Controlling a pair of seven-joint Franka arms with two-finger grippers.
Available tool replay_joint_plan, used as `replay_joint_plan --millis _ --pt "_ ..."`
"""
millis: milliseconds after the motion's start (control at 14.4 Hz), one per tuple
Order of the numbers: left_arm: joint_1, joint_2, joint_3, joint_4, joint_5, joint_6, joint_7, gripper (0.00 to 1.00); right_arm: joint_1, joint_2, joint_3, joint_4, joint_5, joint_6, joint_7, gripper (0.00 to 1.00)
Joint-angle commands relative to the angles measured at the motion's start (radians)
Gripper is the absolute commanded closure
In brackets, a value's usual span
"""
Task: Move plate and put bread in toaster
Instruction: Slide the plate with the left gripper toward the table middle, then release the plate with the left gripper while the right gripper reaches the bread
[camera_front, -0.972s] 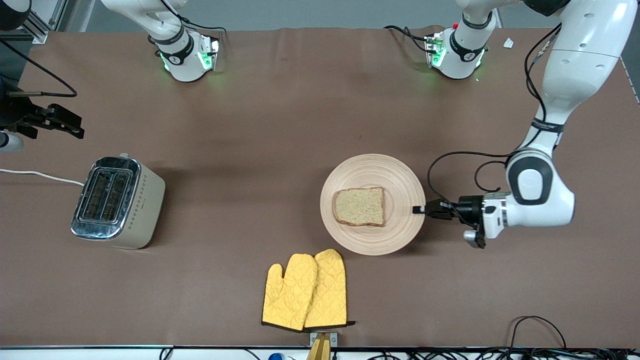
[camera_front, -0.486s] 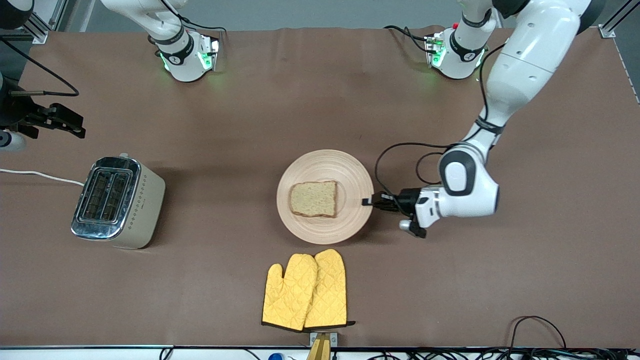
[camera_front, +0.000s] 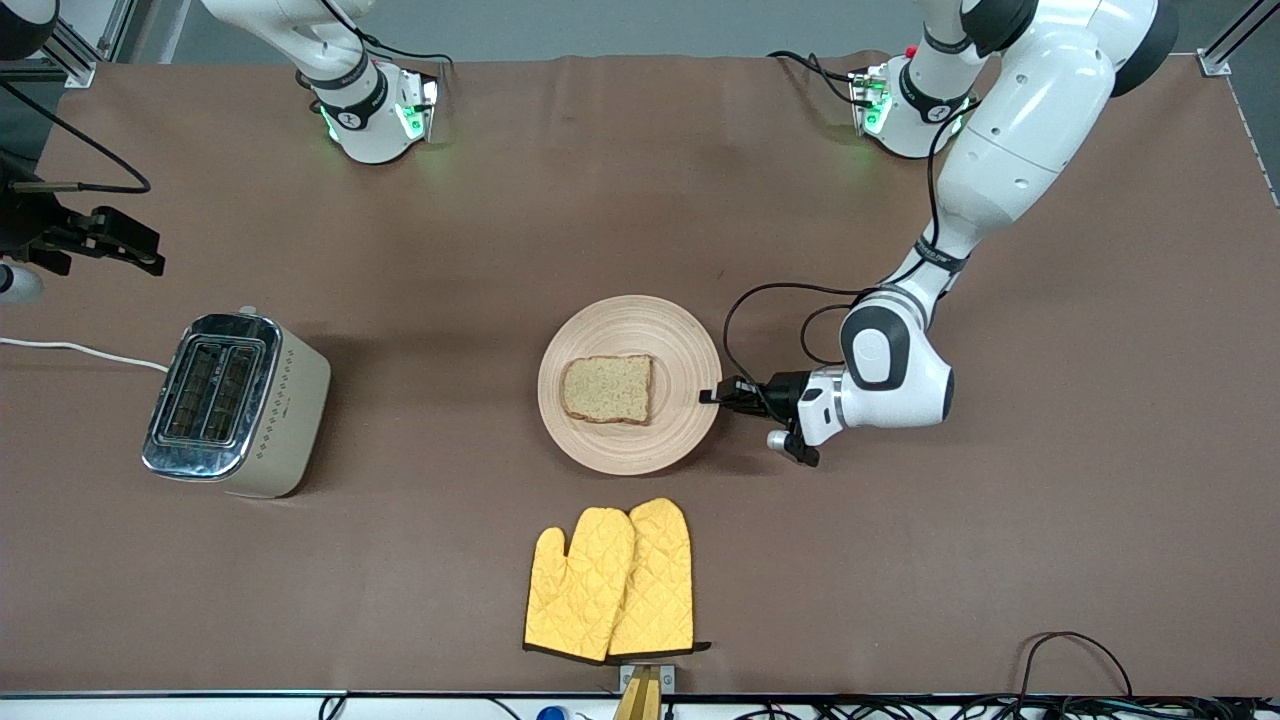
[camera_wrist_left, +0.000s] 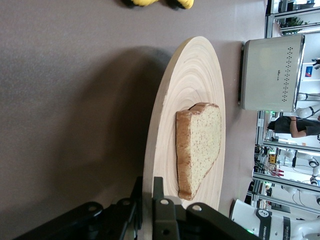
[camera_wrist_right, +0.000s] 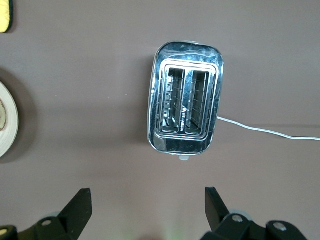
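Left gripper (camera_front: 712, 396) clamps the plate (camera_front: 610, 440) rim to bring bread (camera_front: 607, 389) toward the toaster (camera_front: 236, 405), where the open right gripper (camera_wrist_right: 148, 212) waits overhead.

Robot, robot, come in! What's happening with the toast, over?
Left gripper shut on round pale wooden plate. Right gripper open above cream chrome-topped toaster. Brown bread slice on plate. Yellow oven mitts nearby.

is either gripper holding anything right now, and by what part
The left gripper is shut on the rim of the plate, at the edge toward the left arm's end, bread on it. The right gripper is open over the toaster, holding nothing.
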Motion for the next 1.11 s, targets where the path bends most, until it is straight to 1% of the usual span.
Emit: replay_joint_plan --millis 0,208,278,417,486,556,694,764,833,972,1042 --pt "0.003 0.017 -0.008 -0.005 -0.089 -0.012 0.074 0.96 -0.02 -0.012 0.003 0.004 -0.022 -0.008 -0.06 0.0" --pt "-0.016 0.049 -0.008 -0.005 -0.154 -0.012 0.149 0.93 0.018 -0.012 0.011 0.004 -0.017 -0.009 -0.054 0.0" --pt "-0.016 0.055 -0.008 -0.005 -0.166 -0.012 0.154 0.88 0.018 -0.012 0.011 0.002 -0.017 -0.009 -0.054 0.0" --pt "-0.014 0.052 -0.008 -0.005 -0.171 -0.012 0.142 0.57 0.013 -0.007 0.009 0.0 -0.015 -0.002 -0.054 0.0" --pt "-0.002 0.048 -0.007 -0.005 -0.169 -0.012 0.135 0.29 0.019 -0.003 0.009 -0.004 -0.014 0.0 -0.052 0.0" --pt "0.006 0.045 -0.007 -0.002 -0.169 -0.012 0.134 0.01 0.022 0.02 0.009 -0.016 0.009 0.001 -0.052 0.0" --pt "0.027 0.028 -0.005 0.004 -0.169 -0.012 0.094 0.0 0.024 0.068 0.008 -0.029 0.145 0.055 -0.025 0.0" --pt "0.041 0.011 -0.002 0.005 -0.163 -0.012 0.071 0.0 0.025 0.094 0.008 -0.062 0.196 0.093 0.027 0.0" --pt "0.061 -0.003 0.001 0.008 -0.159 -0.012 0.051 0.0 0.039 0.096 0.011 -0.117 0.218 0.154 0.074 0.0" --pt "0.113 -0.024 0.001 0.024 -0.145 -0.017 0.027 0.0 0.137 0.099 0.011 -0.206 0.224 0.251 0.107 0.0" --pt "0.137 -0.027 0.001 0.034 -0.137 -0.017 0.023 0.0 0.181 0.111 0.011 -0.243 0.224 0.333 0.141 0.0"
